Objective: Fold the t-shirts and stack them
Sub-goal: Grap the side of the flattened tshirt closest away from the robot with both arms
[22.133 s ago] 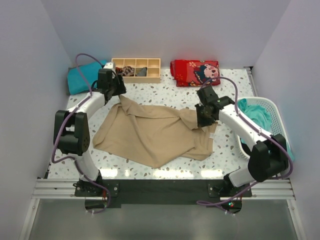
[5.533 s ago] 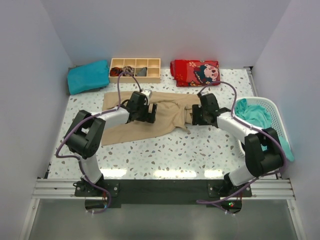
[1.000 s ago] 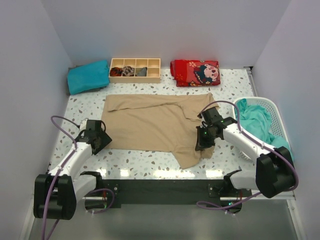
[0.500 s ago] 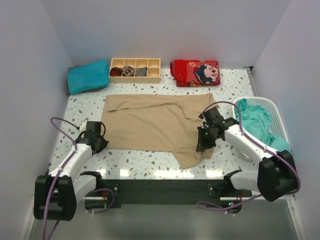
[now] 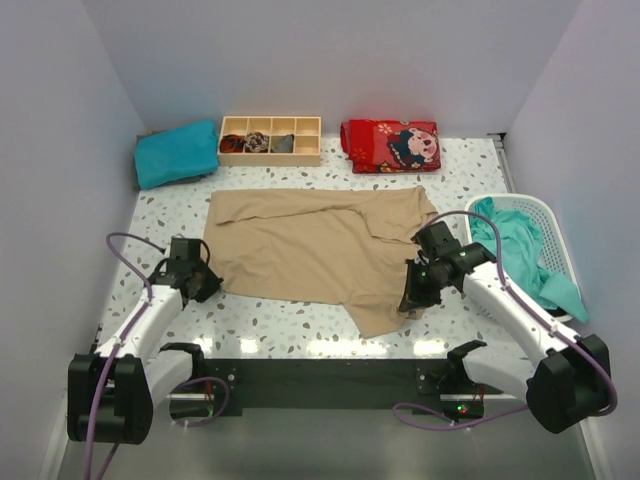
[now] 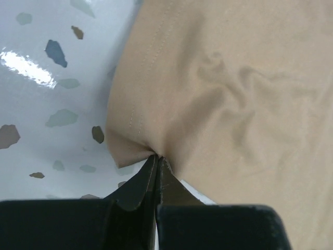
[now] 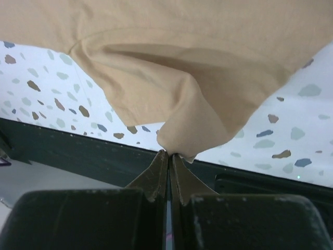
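Observation:
A tan t-shirt (image 5: pixel 310 245) lies spread across the middle of the speckled table. At its near left corner my left gripper (image 5: pixel 207 279) is shut on the hem, and the left wrist view shows the tan t-shirt (image 6: pixel 218 88) puckered where the left gripper (image 6: pixel 157 156) pinches it. My right gripper (image 5: pixel 408 300) is shut on the shirt's near right corner, lifted a little; in the right wrist view the tan t-shirt (image 7: pixel 208 67) hangs in folds from the right gripper (image 7: pixel 169 153). A folded teal t-shirt (image 5: pixel 176 153) lies at the back left. Another teal t-shirt (image 5: pixel 520 250) sits in the basket.
A white laundry basket (image 5: pixel 545 215) stands at the right edge. A wooden divided tray (image 5: pixel 272 138) and a folded red patterned cloth (image 5: pixel 391 146) sit along the back wall. The table's dark front rail (image 5: pixel 320 375) runs close below both grippers.
My left gripper has shut on the shirt's near left corner. My right gripper has moved toward the front of the table, now pinching its corner.

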Action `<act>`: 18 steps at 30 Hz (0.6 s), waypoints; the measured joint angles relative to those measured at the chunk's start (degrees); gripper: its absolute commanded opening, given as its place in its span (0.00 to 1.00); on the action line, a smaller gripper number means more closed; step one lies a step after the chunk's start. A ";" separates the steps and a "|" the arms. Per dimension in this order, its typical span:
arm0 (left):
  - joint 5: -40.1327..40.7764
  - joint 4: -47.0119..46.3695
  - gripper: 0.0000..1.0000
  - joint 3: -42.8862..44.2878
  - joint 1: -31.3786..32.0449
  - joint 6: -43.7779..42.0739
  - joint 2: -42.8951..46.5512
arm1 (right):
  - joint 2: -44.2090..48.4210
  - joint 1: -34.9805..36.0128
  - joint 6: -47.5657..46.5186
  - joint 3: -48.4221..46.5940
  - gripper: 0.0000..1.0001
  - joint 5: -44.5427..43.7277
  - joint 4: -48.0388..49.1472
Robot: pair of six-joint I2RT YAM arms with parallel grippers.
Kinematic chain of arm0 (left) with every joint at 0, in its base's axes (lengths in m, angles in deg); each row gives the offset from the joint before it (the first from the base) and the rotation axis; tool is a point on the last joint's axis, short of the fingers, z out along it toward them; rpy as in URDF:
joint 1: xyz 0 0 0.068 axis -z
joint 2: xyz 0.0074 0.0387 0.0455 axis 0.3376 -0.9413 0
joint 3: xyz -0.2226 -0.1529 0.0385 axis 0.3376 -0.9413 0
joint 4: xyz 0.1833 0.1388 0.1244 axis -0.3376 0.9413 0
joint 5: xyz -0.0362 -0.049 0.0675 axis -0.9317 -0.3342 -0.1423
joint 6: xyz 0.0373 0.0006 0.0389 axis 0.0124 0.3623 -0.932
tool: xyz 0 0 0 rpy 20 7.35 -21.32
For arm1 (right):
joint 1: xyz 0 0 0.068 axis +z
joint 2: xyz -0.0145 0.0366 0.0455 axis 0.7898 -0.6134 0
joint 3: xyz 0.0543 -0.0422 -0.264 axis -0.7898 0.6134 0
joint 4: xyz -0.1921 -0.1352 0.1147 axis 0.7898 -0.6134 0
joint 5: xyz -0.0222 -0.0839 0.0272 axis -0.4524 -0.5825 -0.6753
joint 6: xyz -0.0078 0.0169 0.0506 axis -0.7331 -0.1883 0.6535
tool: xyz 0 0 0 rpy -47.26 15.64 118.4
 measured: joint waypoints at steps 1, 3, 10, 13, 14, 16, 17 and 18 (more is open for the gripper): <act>-0.68 0.04 0.00 0.57 0.00 -0.22 -0.11 | 0.13 0.00 0.17 0.00 0.00 0.26 -1.18; -1.97 0.00 0.00 1.44 0.00 -0.57 -0.37 | 0.85 0.00 0.46 0.00 0.00 0.87 -3.17; -4.20 1.31 0.00 2.62 0.00 -2.05 -0.96 | 5.75 0.02 2.93 -1.16 0.00 -0.92 -4.70; -4.00 2.51 0.00 4.09 0.00 -2.45 -0.94 | 4.35 0.00 3.41 -3.96 0.00 -4.04 -4.81; -3.74 2.89 0.00 4.72 0.00 -2.45 -0.94 | 3.67 0.00 3.56 -4.92 0.00 -5.25 -4.70; -3.28 3.58 0.00 5.86 0.00 -2.45 -0.85 | 2.95 0.00 3.82 -6.08 0.00 -7.26 -4.70; -2.97 4.02 0.00 6.47 0.00 -2.45 -0.72 | 2.89 0.00 4.00 -6.34 0.00 -8.50 -4.81; -2.71 4.24 0.00 6.82 0.00 -2.45 -0.57 | 2.95 0.00 4.24 -6.49 0.00 -9.66 -5.14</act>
